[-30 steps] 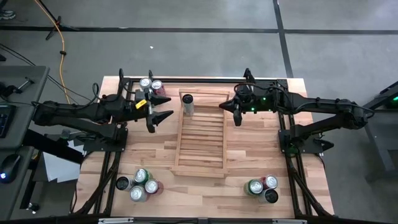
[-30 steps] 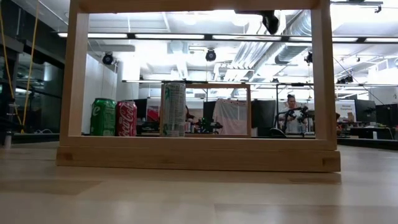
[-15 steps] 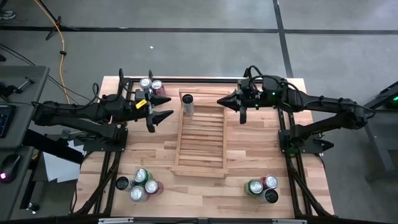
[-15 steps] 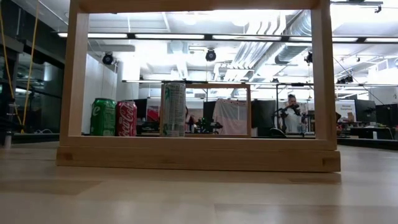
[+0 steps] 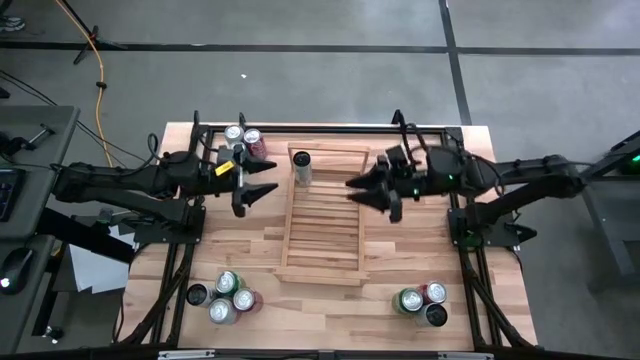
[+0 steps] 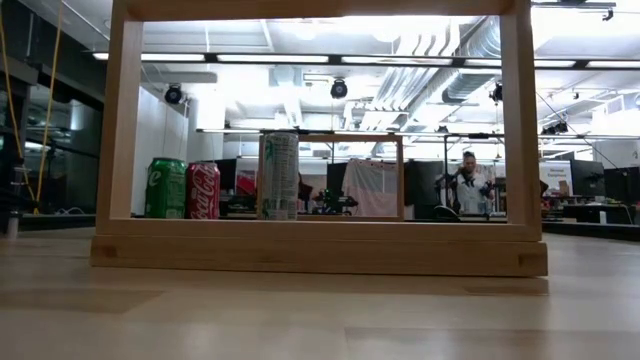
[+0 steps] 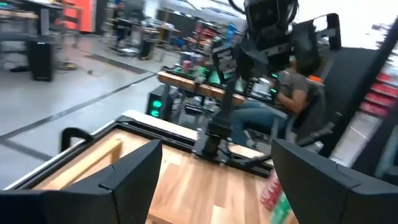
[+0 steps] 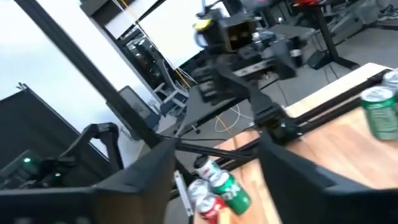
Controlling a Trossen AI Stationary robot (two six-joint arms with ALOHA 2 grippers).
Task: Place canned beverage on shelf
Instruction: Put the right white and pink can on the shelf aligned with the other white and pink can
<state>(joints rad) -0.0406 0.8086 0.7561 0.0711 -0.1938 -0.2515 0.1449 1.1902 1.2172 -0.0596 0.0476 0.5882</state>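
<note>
The light-wood slatted shelf (image 5: 322, 215) lies flat in the middle of the table. One slim canned beverage (image 5: 302, 168) stands upright on its base in the shelf's far left corner, and the low view shows it (image 6: 279, 176) behind the shelf's near end bar (image 6: 320, 245). My left gripper (image 5: 268, 190) hovers open just off the shelf's left rail, with nothing between its fingers (image 7: 214, 149). My right gripper (image 5: 358, 190) hangs open above the shelf's far right part, pointing toward the table's left, also with nothing in it (image 8: 217, 149).
Clusters of cans stand at the far left corner (image 5: 243, 138), the near left (image 5: 225, 297) and the near right (image 5: 422, 303) of the table. A green can (image 6: 166, 188) and a red can (image 6: 204, 190) show behind the shelf. A person (image 6: 467, 185) sits beyond the table.
My right gripper has risen out of the low view and swung over the shelf's far right part, ending nearer the table's near edge. It has turned to point left. Its fingers, shut half a second ago, now stand apart. The can on the shelf has not moved.
</note>
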